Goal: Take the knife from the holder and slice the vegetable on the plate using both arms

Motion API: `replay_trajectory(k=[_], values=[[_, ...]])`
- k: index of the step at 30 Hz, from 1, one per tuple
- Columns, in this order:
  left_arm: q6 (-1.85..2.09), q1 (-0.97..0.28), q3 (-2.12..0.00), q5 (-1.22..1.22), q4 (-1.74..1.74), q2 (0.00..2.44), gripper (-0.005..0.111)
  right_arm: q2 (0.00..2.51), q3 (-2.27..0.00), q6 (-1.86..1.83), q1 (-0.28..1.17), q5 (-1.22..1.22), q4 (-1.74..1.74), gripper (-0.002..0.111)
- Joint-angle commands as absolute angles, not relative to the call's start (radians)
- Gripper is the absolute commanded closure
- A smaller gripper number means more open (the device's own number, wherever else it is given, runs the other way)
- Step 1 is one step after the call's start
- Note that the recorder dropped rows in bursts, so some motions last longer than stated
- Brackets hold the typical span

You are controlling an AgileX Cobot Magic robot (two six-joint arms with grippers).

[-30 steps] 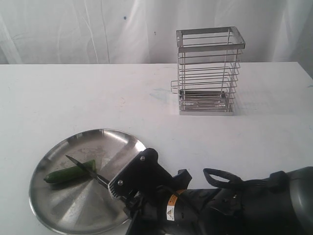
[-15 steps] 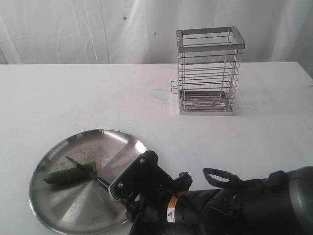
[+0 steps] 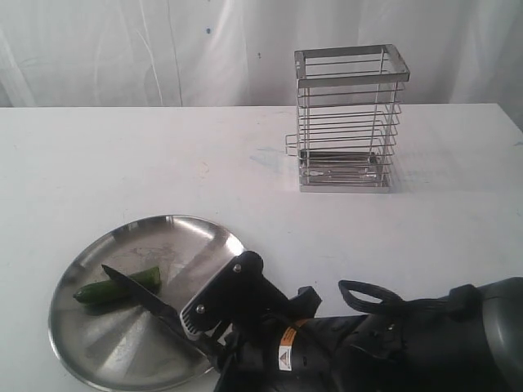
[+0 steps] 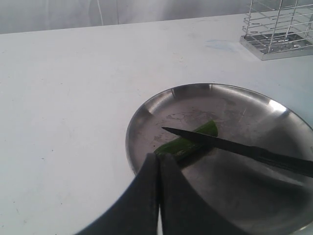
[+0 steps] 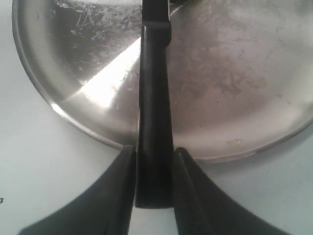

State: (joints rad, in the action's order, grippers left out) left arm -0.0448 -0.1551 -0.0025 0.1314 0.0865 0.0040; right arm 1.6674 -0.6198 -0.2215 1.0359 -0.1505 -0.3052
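Right tool [image 5: 154, 161]: part open around the handle of the knife [image 3: 139, 292], fingers loose on both sides.
Left tool [image 4: 159, 196]: fingers pressed together, holding nothing, away from the vegetable [image 4: 188, 142].
Knife: blade lies across the vegetable on the plate [image 3: 106, 359].
Holder [image 3: 347, 118]: upright on the desk [image 3: 122, 163], well apart.

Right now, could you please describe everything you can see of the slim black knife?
The slim black knife has a long, narrow, pointed blade and a black handle, all dark and matte. The right tool is part open around its handle. The blade reaches over the round steel plate, crossing the small dark green vegetable with its tip past it.
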Motion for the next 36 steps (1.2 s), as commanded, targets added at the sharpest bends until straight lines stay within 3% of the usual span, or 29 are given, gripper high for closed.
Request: replay_trajectory(k=[1, 6, 17, 32, 36], values=[[-0.046, -0.161, 0.000, 0.132, 0.095, 0.000, 0.107, 1.665, -0.637, -0.253, 1.041, -0.157, -0.290, 0.083], [-0.046, -0.161, 0.000, 0.132, 0.095, 0.000, 0.107, 1.663, -0.728, -0.472, 1.070, -0.031, -0.273, 0.072], [-0.046, -0.161, 0.000, 0.132, 0.095, 0.000, 0.107, 1.773, -0.930, -0.483, 1.075, 0.198, 0.019, 0.072], [-0.046, -0.161, 0.000, 0.132, 0.095, 0.000, 0.107, 1.734, -1.034, 0.230, 1.089, 0.693, 0.594, 0.072], [-0.046, -0.161, 0.000, 0.132, 0.095, 0.000, 0.107, 1.723, -1.058, 0.304, 1.120, 0.694, 0.607, 0.072]])
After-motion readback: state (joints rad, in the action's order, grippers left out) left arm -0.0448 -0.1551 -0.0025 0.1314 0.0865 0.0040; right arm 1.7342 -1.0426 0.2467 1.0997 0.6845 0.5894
